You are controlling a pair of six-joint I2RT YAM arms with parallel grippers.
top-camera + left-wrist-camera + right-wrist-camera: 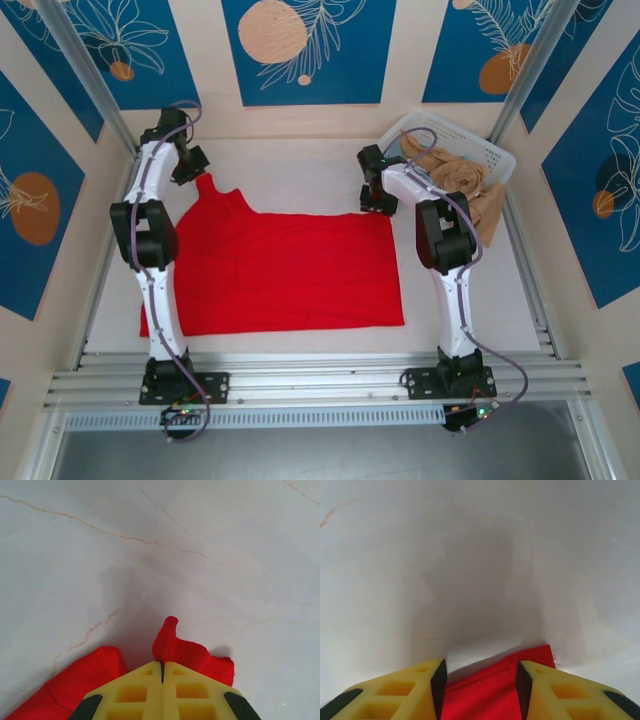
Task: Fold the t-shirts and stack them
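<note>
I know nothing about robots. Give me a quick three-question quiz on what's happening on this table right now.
1. True or false: the left tool is shut on a bit of the red t-shirt.
2. Where is the white basket? A: near left corner. B: far right corner. C: on top of the shirt.
3. Fill in: the jaws of the right tool stand ___ at a corner of the shirt.
Key: 1 true; 2 B; 3 open.
</note>
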